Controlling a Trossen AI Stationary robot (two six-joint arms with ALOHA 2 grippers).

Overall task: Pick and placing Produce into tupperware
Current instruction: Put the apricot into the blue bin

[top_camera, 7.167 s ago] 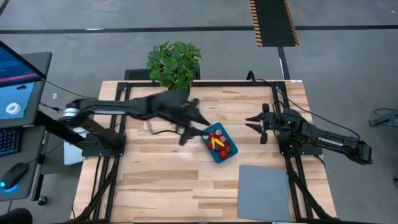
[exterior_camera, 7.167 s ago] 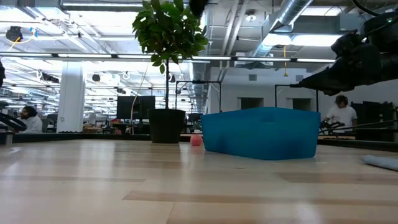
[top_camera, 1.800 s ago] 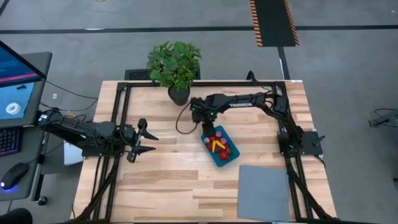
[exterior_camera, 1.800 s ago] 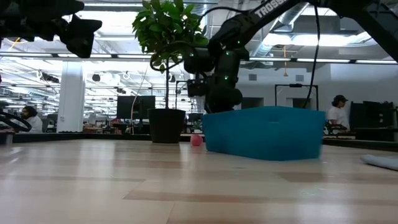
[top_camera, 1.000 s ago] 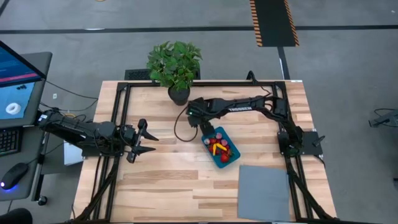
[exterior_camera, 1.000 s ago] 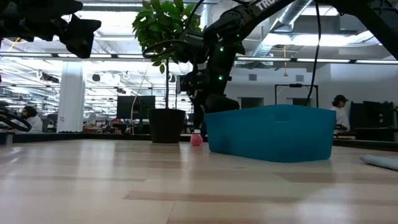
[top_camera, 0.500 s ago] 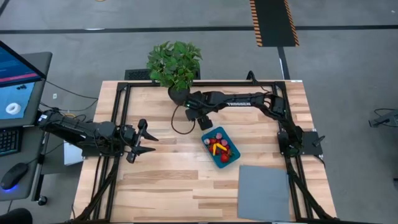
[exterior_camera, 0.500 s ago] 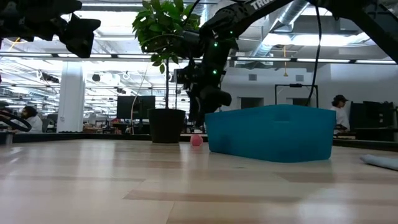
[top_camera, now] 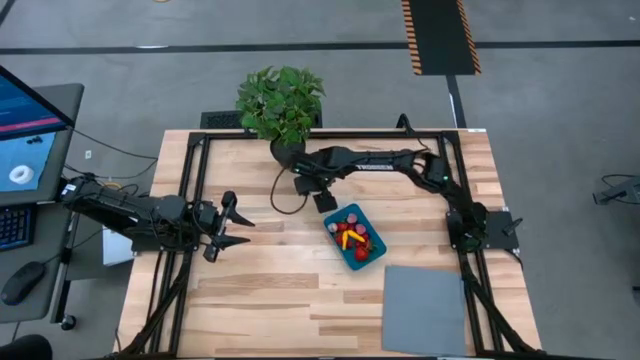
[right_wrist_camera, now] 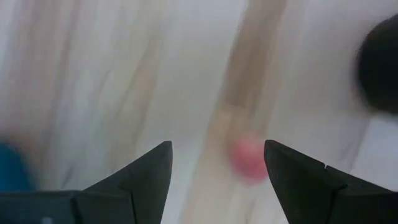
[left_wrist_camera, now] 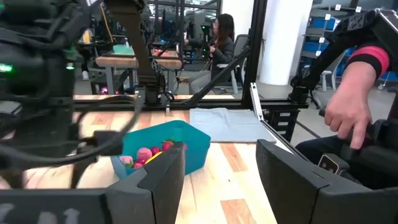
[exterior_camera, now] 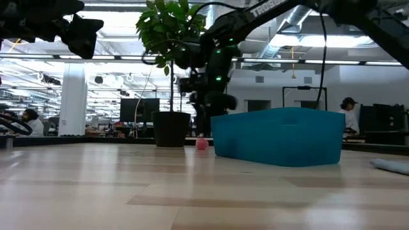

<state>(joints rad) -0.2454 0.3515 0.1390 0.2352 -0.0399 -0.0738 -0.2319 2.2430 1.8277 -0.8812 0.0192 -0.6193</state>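
1. The right gripper [top_camera: 305, 186] hangs over the wooden table [top_camera: 260, 300], jaws spread wide and holding nothing, between the potted plant [top_camera: 281, 105] and the tupperware [top_camera: 353, 233].
2. A loose pink produce piece [exterior_camera: 202, 144] lies on the table just beside the tupperware.
3. The rest of the produce [top_camera: 352, 234] sits inside the tupperware.
4. The left gripper [top_camera: 237, 227] waits at the table's left side, fingers parted and empty.

The tiny red, pink and yellow-orange produce pieces [top_camera: 353, 232] in the shallow teal-blue plastic tub [exterior_camera: 276, 136] are hidden behind its wall in the low view. One small pink round piece [right_wrist_camera: 249, 158] is blurred, possibly motion-smeared, in the right wrist view.
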